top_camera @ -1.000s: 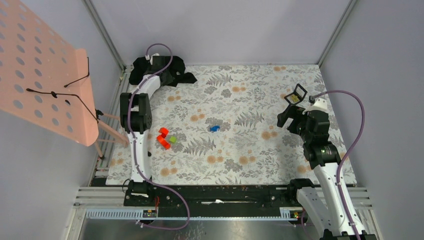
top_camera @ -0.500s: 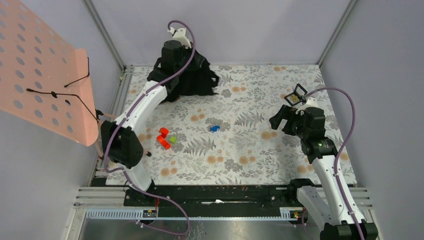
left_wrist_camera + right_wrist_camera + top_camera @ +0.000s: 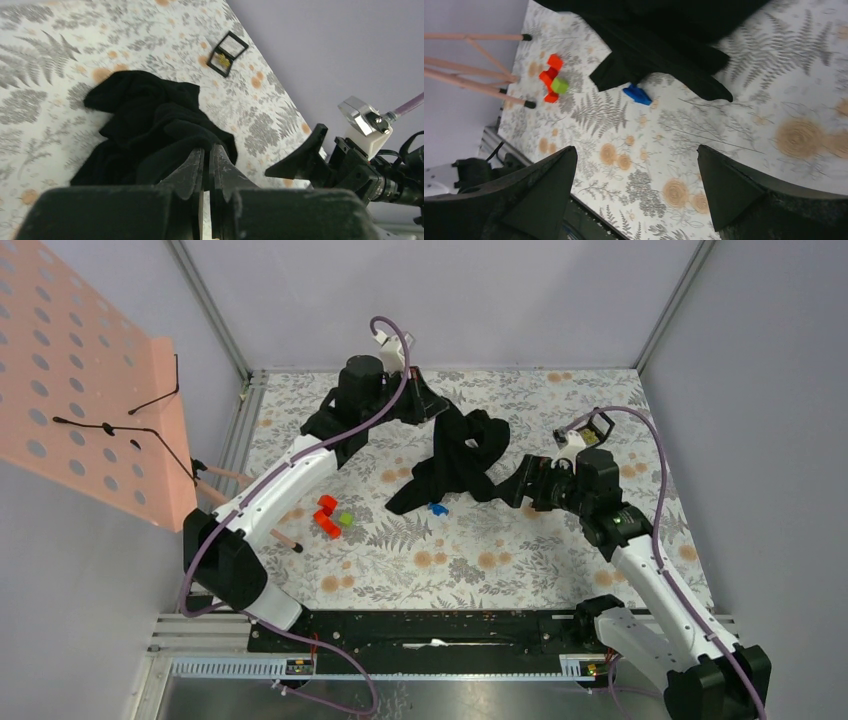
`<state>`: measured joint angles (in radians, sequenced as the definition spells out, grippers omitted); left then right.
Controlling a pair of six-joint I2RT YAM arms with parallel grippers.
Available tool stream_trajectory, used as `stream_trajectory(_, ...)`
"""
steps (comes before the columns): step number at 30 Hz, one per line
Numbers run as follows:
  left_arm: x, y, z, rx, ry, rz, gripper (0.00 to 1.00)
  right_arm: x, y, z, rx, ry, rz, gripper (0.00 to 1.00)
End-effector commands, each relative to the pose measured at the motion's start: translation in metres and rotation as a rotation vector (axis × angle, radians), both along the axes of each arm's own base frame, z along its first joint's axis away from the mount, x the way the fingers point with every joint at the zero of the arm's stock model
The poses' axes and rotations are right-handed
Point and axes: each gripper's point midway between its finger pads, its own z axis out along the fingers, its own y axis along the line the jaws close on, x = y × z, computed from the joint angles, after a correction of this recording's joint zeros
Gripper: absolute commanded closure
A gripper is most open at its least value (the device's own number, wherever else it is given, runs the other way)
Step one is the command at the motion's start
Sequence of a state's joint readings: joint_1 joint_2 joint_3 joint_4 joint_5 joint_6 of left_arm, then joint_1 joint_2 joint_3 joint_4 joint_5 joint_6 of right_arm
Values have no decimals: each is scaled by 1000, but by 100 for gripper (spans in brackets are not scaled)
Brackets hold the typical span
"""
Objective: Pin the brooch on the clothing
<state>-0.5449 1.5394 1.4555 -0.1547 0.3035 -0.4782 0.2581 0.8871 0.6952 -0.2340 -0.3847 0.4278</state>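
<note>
Left gripper [image 3: 207, 152]: shut tight on the shirt [image 3: 150, 115], holding one end up, I judge for spreading (print not visible). Right gripper [image 3: 634, 150]: wide open, empty, beside the shirt. Brooch [image 3: 222, 60]: in its box [image 3: 239, 39], beyond the shirt, unpinned.
</note>
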Motion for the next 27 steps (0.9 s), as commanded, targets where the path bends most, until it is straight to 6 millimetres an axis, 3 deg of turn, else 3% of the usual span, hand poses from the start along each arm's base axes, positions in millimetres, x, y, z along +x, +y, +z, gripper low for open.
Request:
stream_trajectory(1,-35,-12,43,-130,-65,-105,100,2,33,29,80,-115,93,5)
stream_trajectory(3,-45,-15,39,-134,-58,-117,100,5,40,37,124,-124,84,12)
stream_trajectory(6,-57,-17,31,-142,-40,-132,100,16,43,47,181,-137,20,15)
stream_trajectory(12,-74,-20,14,-139,1,-153,100,33,48,56,168,-145,-38,28)
stream_trajectory(17,-80,-16,12,-138,1,-153,100,51,40,53,112,-153,-112,32)
stream_trajectory(21,-83,-14,13,-131,-3,-160,100,63,44,47,81,-151,-106,34)
stream_trajectory(25,-83,-12,15,-109,-12,-155,100,78,56,39,37,-111,-52,41)
stream_trajectory(27,-81,-9,16,-86,-24,-143,100,85,62,38,26,-101,-31,52)
